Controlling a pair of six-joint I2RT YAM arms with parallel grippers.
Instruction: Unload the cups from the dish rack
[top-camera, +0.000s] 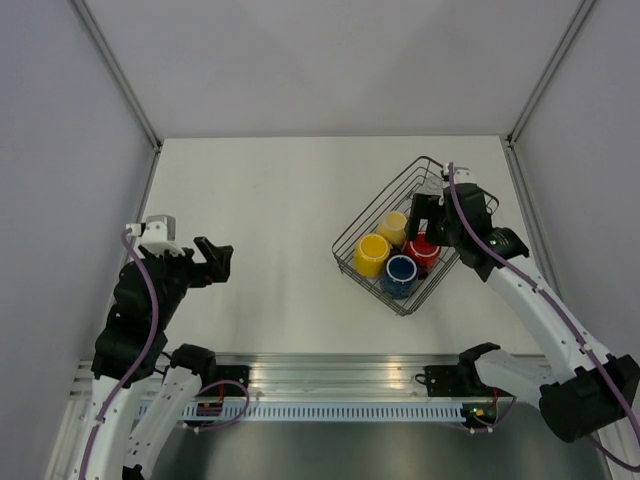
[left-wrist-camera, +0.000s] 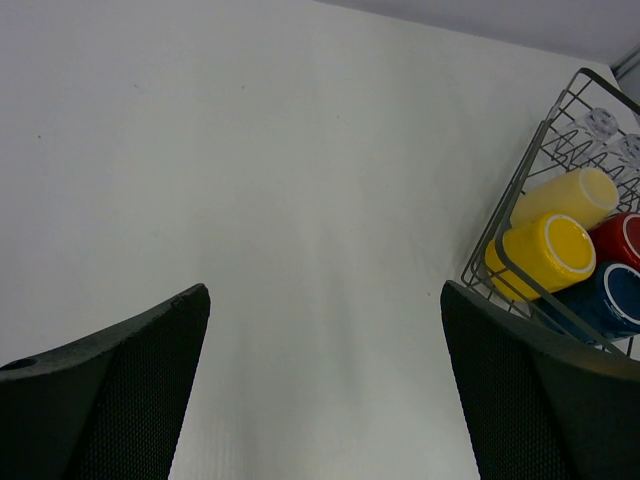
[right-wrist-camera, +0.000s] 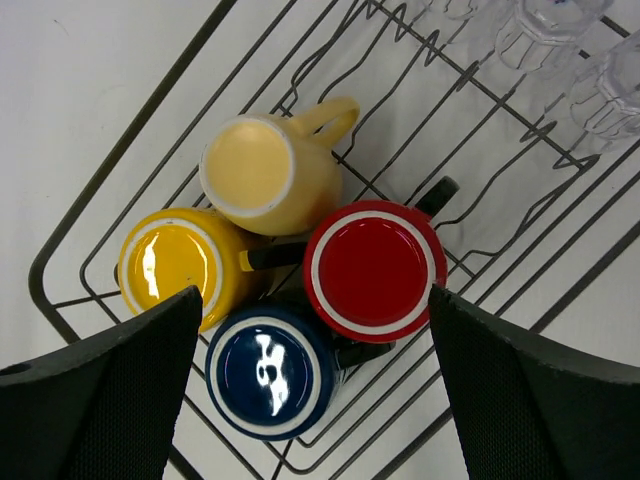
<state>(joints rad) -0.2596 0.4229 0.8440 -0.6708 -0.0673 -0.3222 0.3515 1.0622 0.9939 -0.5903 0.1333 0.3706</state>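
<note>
walls (top-camera: 300, 60): plain pale grey | table (top-camera: 260, 200): white, matte | light: even

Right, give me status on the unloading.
Left pincer open over table. Right pincer open above red mug. All four mugs and glass tumblers in dish rack. Nothing in the way.

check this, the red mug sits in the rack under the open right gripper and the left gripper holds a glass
The left gripper holds nothing; the left wrist view shows it open over the table. The red mug does sit in the rack under the open right gripper.
</note>
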